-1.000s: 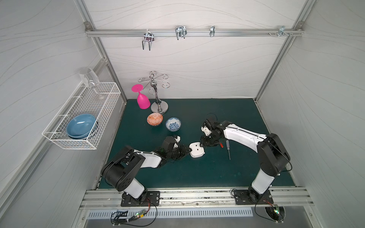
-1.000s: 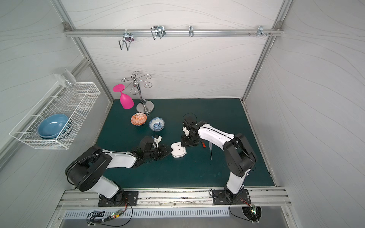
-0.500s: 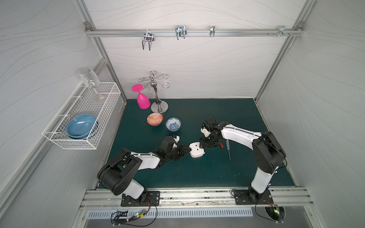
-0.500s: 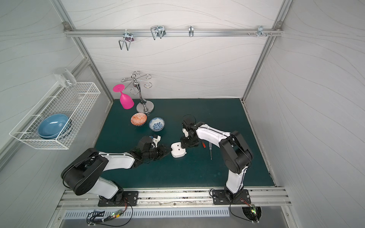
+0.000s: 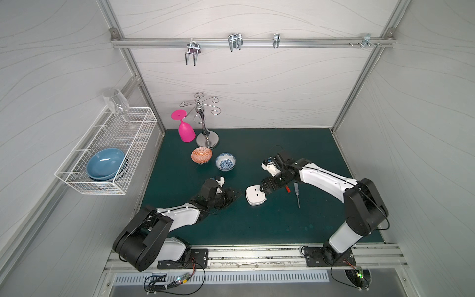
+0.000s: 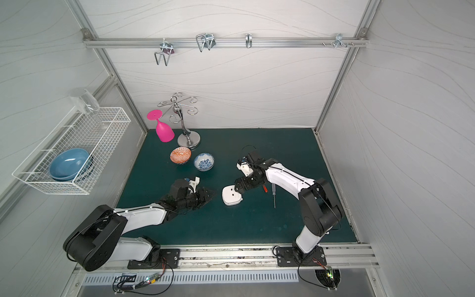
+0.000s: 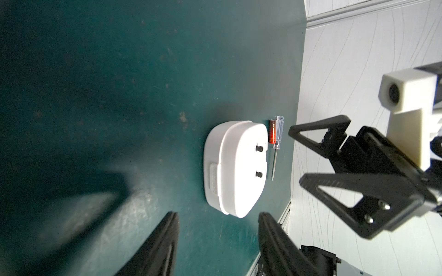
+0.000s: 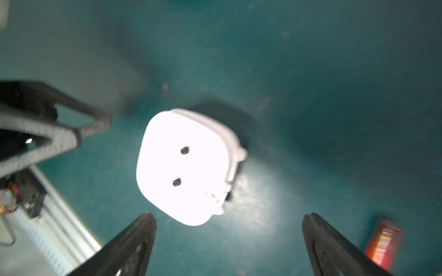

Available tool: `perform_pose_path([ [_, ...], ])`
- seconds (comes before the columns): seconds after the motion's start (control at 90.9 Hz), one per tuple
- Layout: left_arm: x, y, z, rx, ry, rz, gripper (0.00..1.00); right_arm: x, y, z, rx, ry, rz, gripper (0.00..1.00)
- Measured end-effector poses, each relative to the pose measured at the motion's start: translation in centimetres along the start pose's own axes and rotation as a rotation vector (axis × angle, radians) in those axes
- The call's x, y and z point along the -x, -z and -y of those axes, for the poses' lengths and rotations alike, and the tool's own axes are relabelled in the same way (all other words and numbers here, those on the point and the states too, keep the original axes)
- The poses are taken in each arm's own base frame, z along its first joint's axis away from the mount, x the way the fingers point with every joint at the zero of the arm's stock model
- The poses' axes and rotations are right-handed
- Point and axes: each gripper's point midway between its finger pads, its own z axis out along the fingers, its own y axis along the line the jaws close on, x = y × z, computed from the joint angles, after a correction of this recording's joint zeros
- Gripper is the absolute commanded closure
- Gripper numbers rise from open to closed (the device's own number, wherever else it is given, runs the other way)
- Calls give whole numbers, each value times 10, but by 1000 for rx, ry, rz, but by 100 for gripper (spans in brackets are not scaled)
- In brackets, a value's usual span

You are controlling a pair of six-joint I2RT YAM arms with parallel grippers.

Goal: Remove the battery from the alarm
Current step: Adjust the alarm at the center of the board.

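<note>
No text, brand, number or sign can be read anywhere in the scene. The battery [image 7: 343, 135] has faint pale print along its red-orange wrap, seen in both wrist views, but it is too small and blurred to make out. The alarm [image 7: 236, 167] shows a plain white back. A raised patch on its side may carry embossing, but nothing on it is legible.

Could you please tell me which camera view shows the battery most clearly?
The left wrist view: the battery lies sharp and whole beside the screwdriver handle. The right wrist view shows the battery blurred near the frame's edge; in both top views it is a tiny red speck.
</note>
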Motion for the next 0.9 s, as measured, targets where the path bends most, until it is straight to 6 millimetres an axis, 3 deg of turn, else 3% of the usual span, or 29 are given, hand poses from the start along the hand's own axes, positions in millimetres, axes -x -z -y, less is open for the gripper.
perform_pose_path([
  [0.176, 0, 6, -6, 14, 11, 6, 43, -19, -26, -37, 77, 3, -80, 1],
  [0.418, 5, 19, -13, 29, 32, 36, 42, -29, -34, -83, 142, 47, -112, 1],
  [0.682, 10, 29, -13, 22, 39, 49, 38, -10, -18, -54, -74, 284, -75, 1],
  [0.902, 8, 30, -16, 31, 49, 39, 37, 0, -21, -56, -102, 542, -83, 1],
])
